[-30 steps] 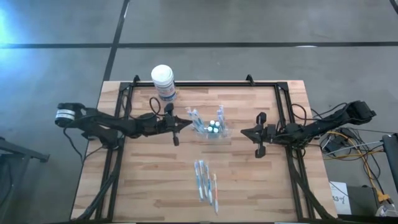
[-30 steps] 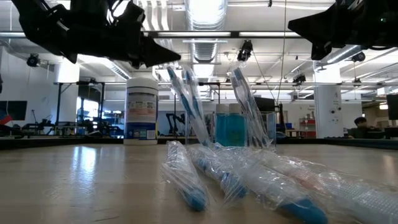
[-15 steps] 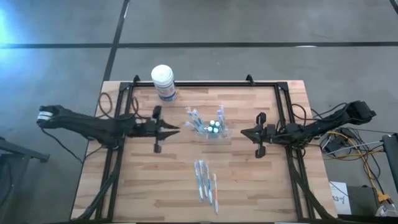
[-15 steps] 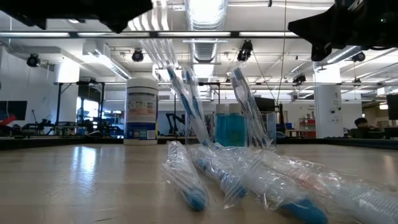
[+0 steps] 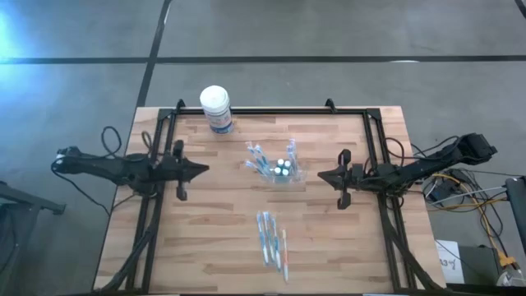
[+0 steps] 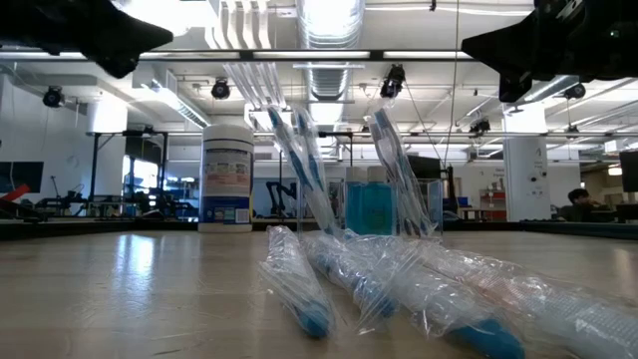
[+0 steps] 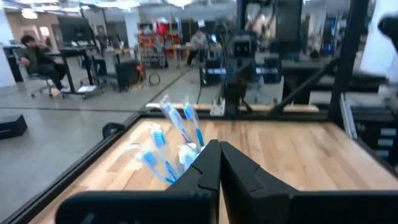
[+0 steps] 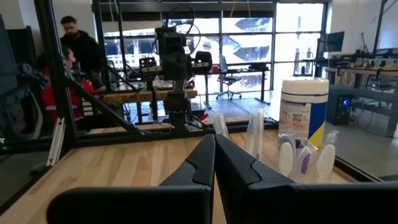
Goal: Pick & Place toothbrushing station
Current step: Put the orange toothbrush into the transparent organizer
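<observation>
wooden bench (image 5: 205, 247) stood in open workshop hall. toothbrushing station (image 5: 282, 170) sat mid-bench, between both arms, wrapped brushes inside. likely light, thin plastic, slippery, brittle; best pinch one wall at rim. left end effector (image 5: 202, 170) closed, empty, well apart; right end effector (image 5: 322, 175) closed, empty, near.

A: The slatted wooden table top (image 5: 205, 238) is pale tan with darker brown streaks along its planks, edged by a black metal frame (image 5: 271, 110).

B: And the tall round plastic canister (image 5: 216, 108)?

A: White lid, white body, a blue label with a yellow patch.

B: The small clear plastic toothbrushing station (image 5: 282, 170)?

A: Colourless, holding blue and white toothbrushes. The loose plastic-wrapped toothbrushes (image 5: 272, 240) lying on the wood are blue and white too, one with an orange tint.
</observation>
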You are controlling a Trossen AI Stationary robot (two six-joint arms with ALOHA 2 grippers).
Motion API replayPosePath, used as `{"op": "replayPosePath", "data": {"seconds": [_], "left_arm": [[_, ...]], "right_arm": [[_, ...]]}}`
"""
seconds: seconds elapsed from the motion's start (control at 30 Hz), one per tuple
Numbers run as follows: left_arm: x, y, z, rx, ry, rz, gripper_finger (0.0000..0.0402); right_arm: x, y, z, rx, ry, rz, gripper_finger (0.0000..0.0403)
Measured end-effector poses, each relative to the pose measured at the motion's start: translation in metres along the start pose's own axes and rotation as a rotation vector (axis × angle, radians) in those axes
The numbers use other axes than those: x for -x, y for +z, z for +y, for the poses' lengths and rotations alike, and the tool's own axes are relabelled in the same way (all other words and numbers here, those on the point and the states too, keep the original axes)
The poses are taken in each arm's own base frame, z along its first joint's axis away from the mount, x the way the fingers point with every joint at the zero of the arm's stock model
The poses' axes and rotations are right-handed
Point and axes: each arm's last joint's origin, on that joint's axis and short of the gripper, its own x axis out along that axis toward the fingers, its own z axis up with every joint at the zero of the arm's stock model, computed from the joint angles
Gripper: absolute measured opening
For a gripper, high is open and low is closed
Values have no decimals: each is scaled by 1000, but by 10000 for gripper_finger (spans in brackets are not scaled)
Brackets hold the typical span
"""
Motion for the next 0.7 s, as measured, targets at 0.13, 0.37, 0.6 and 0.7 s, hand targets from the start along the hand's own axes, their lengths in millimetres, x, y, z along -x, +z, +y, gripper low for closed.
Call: {"op": "replayPosePath", "data": {"seconds": [0.13,0.37,0.6,0.7], "left_arm": [[8,-13,3,35,-14,-23,5],[16,-35,5,86,-28,-51,6],[15,-53,5,93,-28,-11,7],[14,-62,4,83,-27,19,7]], "right_arm": [[0,0,0,0,0,0,8],[0,0,0,5,0,4,8],[-2,1,1,-103,-2,21,8],[-12,12,5,-148,-4,81,8]]}}
